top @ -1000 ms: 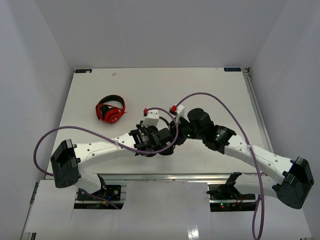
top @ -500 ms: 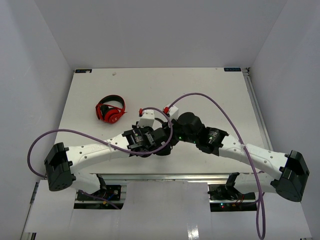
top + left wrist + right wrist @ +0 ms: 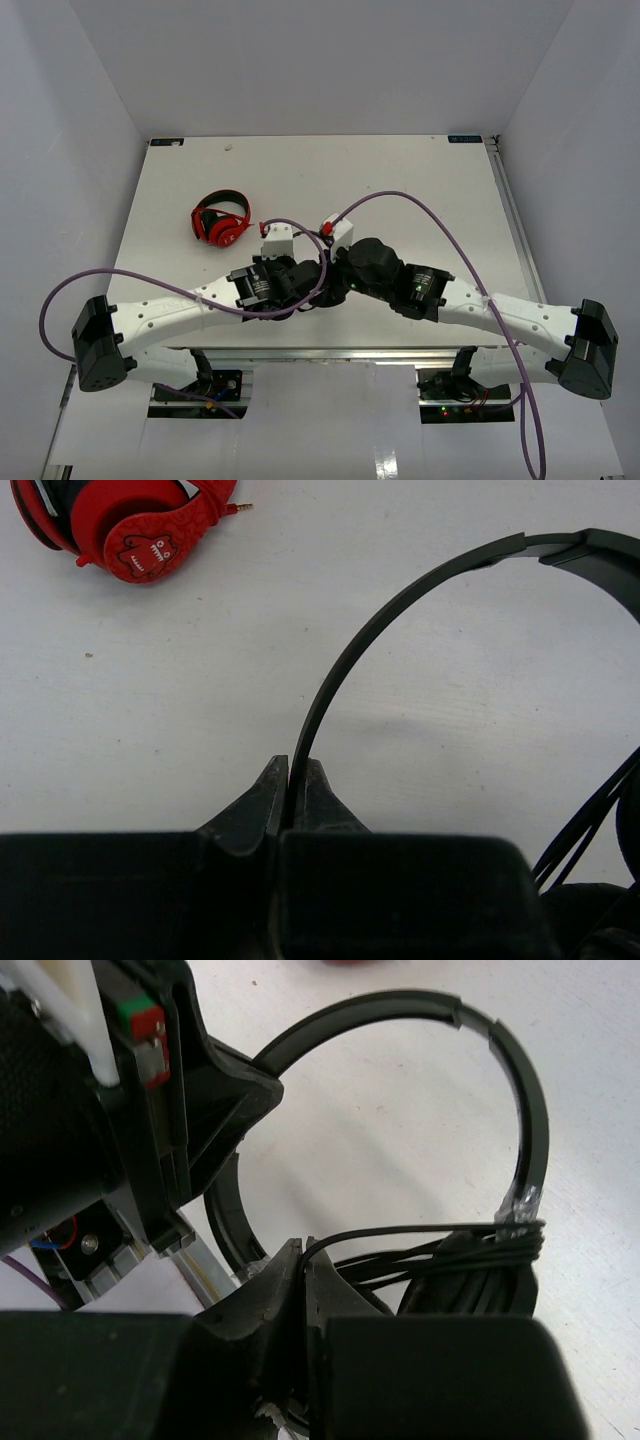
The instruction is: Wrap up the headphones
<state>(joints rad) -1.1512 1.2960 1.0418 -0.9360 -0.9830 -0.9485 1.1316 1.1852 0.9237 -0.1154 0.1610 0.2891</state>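
Two grips, mid-wrap: left end effector pinches the headphones by the headband, right end effector pinches the cable; next loop probably needs tension.

The red headphones are running off the top-left corner of the left wrist view, and the black headphones are leaving its right edge. The right gripper is hiding the lower part of an earcup and the spot where the cable is ending. From above, the left arm and right arm are covering the black headphones.

No legible text, only small unreadable black print on the red headphones, on one earcup
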